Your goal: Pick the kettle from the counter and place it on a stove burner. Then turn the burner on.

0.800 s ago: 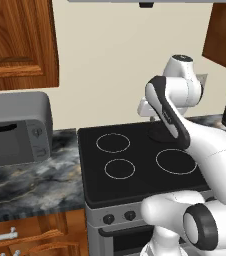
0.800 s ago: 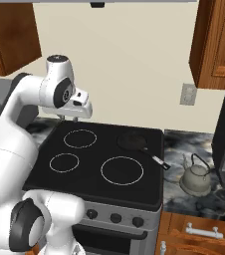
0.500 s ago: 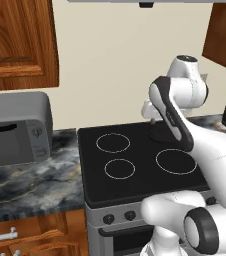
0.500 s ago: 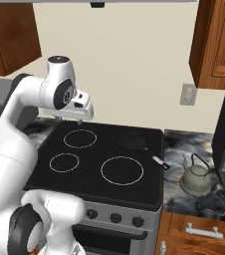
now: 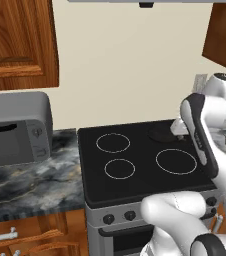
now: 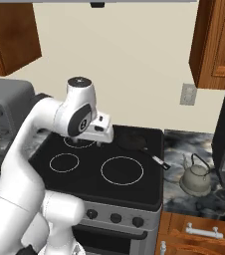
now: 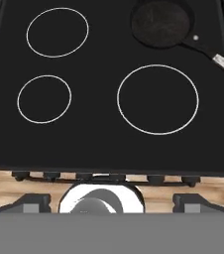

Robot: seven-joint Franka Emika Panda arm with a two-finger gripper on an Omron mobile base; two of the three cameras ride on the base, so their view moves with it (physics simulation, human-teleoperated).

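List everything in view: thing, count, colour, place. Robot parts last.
kettle: 1, pale grey, on the counter right of the cooktop
counter: 1, dark marbled, both sides of the cooktop
cooktop: 1, black glass, between the counter halves
burner rings: 3, white, smallest front left
pan: 1, dark, back right of the cooktop
knobs: black, stove front
microwave: 1, grey, left counter
cabinets: brown, on the wall
gripper: 1, open, above the cooktop

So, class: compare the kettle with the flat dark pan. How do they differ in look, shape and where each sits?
The kettle is pale grey-white; the pan is black. The kettle is a squat dome with a thin arched handle over its top; the pan is flat with a long straight handle. The kettle stands on the counter right of the stove; the pan lies on the cooktop's back right corner. Neither is held.
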